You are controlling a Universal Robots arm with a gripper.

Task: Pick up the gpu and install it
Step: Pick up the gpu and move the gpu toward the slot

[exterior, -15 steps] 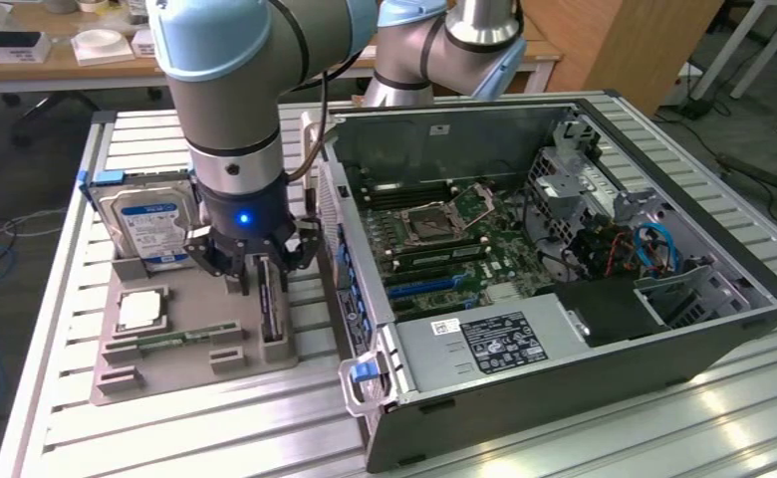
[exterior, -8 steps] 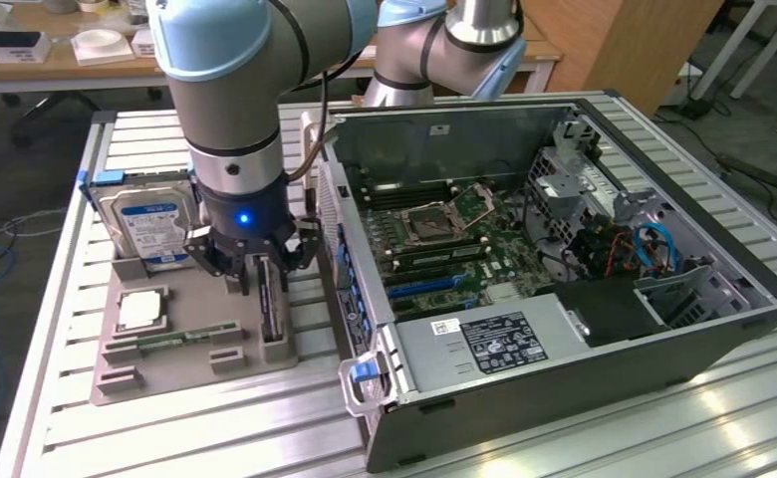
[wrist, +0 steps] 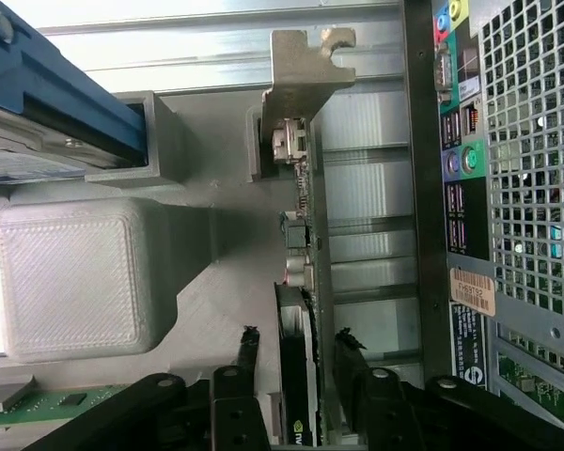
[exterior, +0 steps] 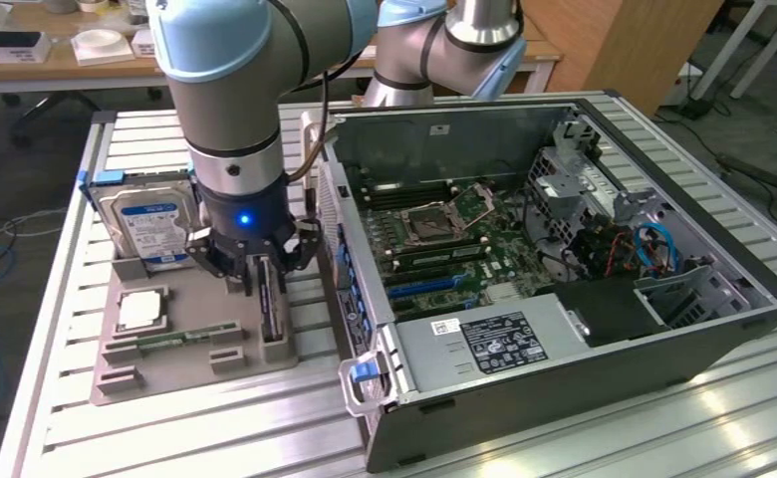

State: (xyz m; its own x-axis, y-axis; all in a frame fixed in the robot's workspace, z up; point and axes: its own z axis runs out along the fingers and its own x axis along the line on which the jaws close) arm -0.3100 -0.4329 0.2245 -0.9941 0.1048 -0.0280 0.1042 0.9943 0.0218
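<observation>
Pickup stage: straddling the gpu (wrist: 305, 235), standing on edge in its slot of the grey tray (exterior: 182, 373) on the counter (exterior: 162, 438), with the gripper (wrist: 296, 334), jaws spread either side and seemingly not touching it. Probably calling for a square, centred squeeze across the fan (wrist: 294, 376). Minding the computer case (exterior: 535, 249) wall just beside and the hard drive (exterior: 149, 224) near.

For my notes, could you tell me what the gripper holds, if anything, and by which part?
Nothing is held: the open gripper straddles the graphics card standing on edge.
</observation>
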